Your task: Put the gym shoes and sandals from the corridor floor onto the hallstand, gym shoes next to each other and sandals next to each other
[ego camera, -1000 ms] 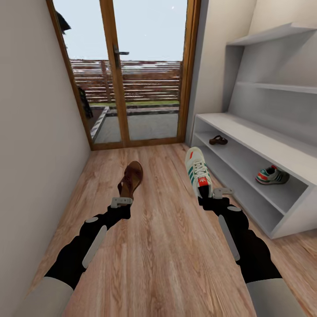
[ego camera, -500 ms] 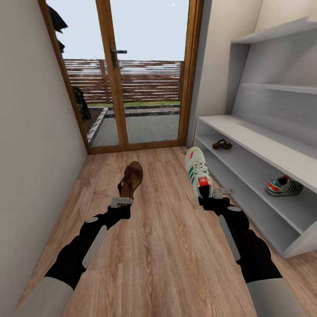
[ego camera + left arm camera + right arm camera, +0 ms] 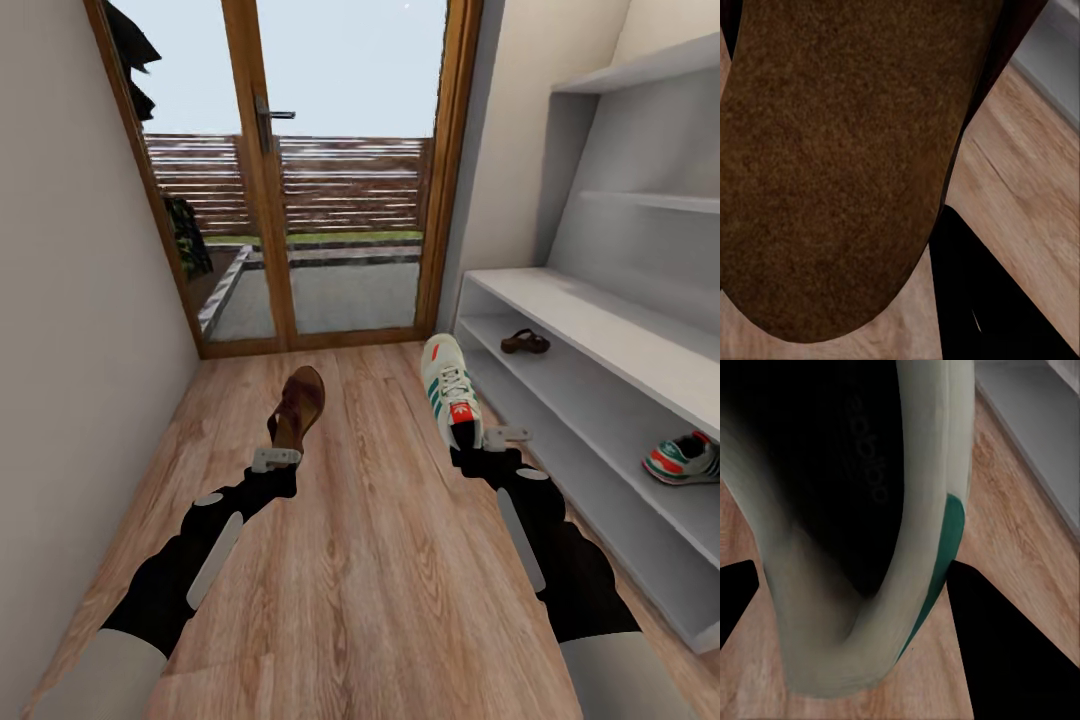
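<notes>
In the head view my left gripper (image 3: pixel 277 455) is shut on the heel end of a dark brown sandal (image 3: pixel 299 405), held above the floor with its toe pointing away. The left wrist view shows that sandal's brown surface (image 3: pixel 832 165) up close. My right gripper (image 3: pixel 480 438) is shut on the heel of a white gym shoe (image 3: pixel 449 388) with green stripes and a red tongue patch; its heel (image 3: pixel 862 525) sits close in the right wrist view. To the right stands the white hallstand (image 3: pixel 600 325). Its middle shelf holds the other sandal (image 3: pixel 525 342) at the far end and the other gym shoe (image 3: pixel 685 458) nearer.
A wood-framed glass door (image 3: pixel 270 180) closes the corridor's far end. A plain wall (image 3: pixel 60 300) runs close along the left. A white floating shelf (image 3: pixel 640 70) hangs above the hallstand. Bare wooden floor (image 3: pixel 370 560) lies between the arms.
The whole view has shifted: the hallstand and its shoes slid toward the right edge and the door looks nearer. Both arms keep the same pose, still holding sandal and gym shoe.
</notes>
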You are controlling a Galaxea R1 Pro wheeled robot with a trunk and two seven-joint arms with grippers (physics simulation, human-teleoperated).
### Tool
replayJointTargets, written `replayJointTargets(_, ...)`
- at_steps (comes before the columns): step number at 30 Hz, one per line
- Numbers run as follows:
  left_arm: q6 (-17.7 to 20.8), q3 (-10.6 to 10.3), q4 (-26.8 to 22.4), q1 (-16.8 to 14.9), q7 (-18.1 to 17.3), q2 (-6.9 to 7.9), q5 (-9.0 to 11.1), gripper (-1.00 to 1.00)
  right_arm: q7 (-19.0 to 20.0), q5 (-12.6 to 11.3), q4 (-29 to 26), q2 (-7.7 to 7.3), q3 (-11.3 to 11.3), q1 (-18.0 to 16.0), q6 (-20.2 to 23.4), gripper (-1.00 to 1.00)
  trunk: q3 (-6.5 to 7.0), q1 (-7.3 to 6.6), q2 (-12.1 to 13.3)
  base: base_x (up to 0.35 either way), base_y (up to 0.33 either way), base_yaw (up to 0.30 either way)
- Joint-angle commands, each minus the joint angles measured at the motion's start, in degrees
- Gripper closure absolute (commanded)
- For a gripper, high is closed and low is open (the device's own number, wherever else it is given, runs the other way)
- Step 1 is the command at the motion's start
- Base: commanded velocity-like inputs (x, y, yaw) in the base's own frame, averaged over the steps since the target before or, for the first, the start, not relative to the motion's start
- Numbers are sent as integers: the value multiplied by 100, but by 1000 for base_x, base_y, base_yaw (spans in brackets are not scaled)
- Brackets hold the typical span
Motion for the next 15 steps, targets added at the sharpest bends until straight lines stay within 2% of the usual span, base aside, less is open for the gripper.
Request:
replayJointTargets(1, 30, -6, -5, -4, -16, 3, 7, 100, -66, -53, -9, -7, 15, -4, 25, 100, -5, 2, -2, 344, 0, 252)
replayJointTargets(7, 30, -6, -5, -4, -16, 3, 7, 100, -66, -53, -9, -7, 15, -4, 25, 100, -5, 2, -2, 344, 0, 201)
replayJointTargets(15, 30, -6, -5, -4, -16, 3, 7, 100, -66, -53, -9, -7, 15, -4, 25, 100, -5, 2, -2, 344, 0, 17)
